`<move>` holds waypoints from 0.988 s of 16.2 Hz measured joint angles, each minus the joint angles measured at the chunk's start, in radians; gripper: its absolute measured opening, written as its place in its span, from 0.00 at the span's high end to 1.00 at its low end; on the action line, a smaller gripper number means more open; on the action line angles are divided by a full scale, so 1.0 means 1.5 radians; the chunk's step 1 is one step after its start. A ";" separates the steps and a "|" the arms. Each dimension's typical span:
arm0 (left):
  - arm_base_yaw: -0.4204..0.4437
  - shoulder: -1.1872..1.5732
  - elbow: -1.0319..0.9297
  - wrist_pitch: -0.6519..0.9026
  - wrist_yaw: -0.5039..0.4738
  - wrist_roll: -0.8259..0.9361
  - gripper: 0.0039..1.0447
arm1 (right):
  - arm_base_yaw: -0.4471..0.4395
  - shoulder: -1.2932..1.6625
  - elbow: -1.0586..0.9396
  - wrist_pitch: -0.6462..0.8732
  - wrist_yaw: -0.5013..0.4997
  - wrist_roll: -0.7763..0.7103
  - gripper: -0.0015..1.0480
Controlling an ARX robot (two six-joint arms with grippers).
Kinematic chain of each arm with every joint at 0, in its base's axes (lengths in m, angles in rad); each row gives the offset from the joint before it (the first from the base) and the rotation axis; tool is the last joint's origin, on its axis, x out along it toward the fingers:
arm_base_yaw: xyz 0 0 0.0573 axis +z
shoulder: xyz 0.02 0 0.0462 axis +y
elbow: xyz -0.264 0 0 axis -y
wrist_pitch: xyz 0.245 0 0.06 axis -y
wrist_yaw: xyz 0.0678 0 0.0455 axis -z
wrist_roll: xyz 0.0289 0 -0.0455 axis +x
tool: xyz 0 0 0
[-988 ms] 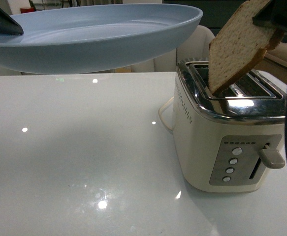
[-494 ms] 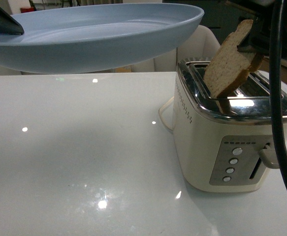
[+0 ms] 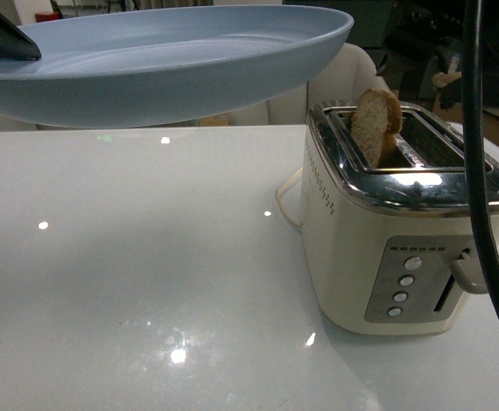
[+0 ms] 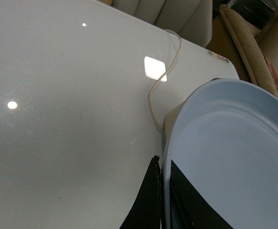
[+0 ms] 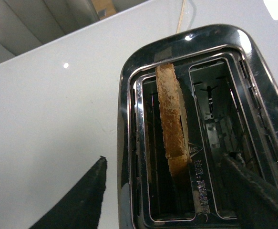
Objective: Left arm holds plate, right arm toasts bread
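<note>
The left gripper (image 4: pixel 166 193) is closed on the rim of the plate (image 3: pixel 163 64): in the left wrist view one dark finger lies under the rim and the other on top of it. The plate is in the air above the white table (image 3: pixel 146 274), nearly level, with its far edge tilted a little up. It is to the left of the toaster (image 3: pixel 386 248) and higher than it, and the two do not touch.

The bread (image 3: pixel 375 126) stands on its edge in the toaster slot on the plate's side. It leans slightly, and its rounded brown top sticks out above the chrome top. The right wrist view shows the slice from above, thin and upright between the slot walls.

The right gripper (image 5: pixel 166 160) is above the toaster with its jaws wide apart, one dark finger beside the chrome top and the other over the empty slot. It holds nothing and does not touch the bread.

A dark cable (image 3: pixel 480 171) hangs down in front of the toaster's right end in the front view. A pale cord (image 4: pixel 161 81) lies on the table behind the toaster.
</note>
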State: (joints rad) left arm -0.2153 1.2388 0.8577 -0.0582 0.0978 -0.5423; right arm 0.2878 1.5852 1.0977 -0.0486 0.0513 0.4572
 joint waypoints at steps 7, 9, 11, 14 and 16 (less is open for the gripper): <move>0.000 0.000 0.000 0.000 0.000 0.000 0.98 | 0.013 -0.249 -0.196 0.151 0.083 -0.109 0.06; 0.000 0.000 0.000 0.000 0.000 0.000 0.98 | 0.013 -0.359 -0.260 0.173 0.123 -0.154 0.06; 0.000 0.000 0.000 0.000 0.000 0.000 0.98 | 0.012 -0.471 -0.323 0.158 0.140 -0.190 0.06; 0.000 0.000 0.000 0.000 0.000 0.000 0.98 | -0.046 -0.610 -0.386 0.087 0.113 -0.213 0.06; 0.000 0.000 0.000 0.000 0.000 0.000 0.98 | -0.134 -0.697 -0.407 0.067 0.049 -0.230 0.10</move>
State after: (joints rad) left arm -0.2150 1.2388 0.8577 -0.0578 0.0978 -0.5423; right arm 0.0868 0.5404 0.4870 0.0517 0.1246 0.1120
